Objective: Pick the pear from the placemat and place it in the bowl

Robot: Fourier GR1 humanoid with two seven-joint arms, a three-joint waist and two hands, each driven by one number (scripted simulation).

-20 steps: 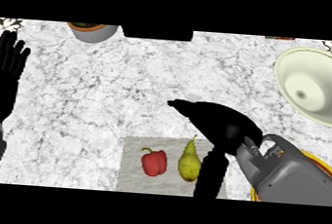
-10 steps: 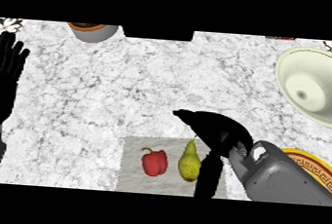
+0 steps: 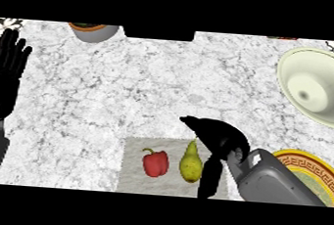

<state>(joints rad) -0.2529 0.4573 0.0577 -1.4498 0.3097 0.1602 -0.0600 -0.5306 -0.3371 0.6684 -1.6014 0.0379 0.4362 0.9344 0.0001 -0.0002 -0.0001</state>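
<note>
A yellow-green pear (image 3: 189,163) stands upright on the pale grey placemat (image 3: 130,175) at the view's lower middle, with a red bell pepper (image 3: 155,163) to its left. My right hand (image 3: 218,135) hovers just right of the pear and above it, fingers bent downward beside the fruit, holding nothing. Whether a finger touches the pear, I cannot tell. The cream bowl (image 3: 319,88) sits at the far right edge. My left hand (image 3: 2,76) rests open at the left edge, fingers up.
A yellow plate with a patterned rim (image 3: 310,165) lies at the lower right, partly under my right forearm. A grey pot with an orange rim (image 3: 93,31) stands at the back left. White marble counter (image 3: 142,93) spreads between the mat and the bowl.
My right hand has moved down and toward me, from above the mat's far edge to beside the pear. The pear, pepper and left hand have not moved.
</note>
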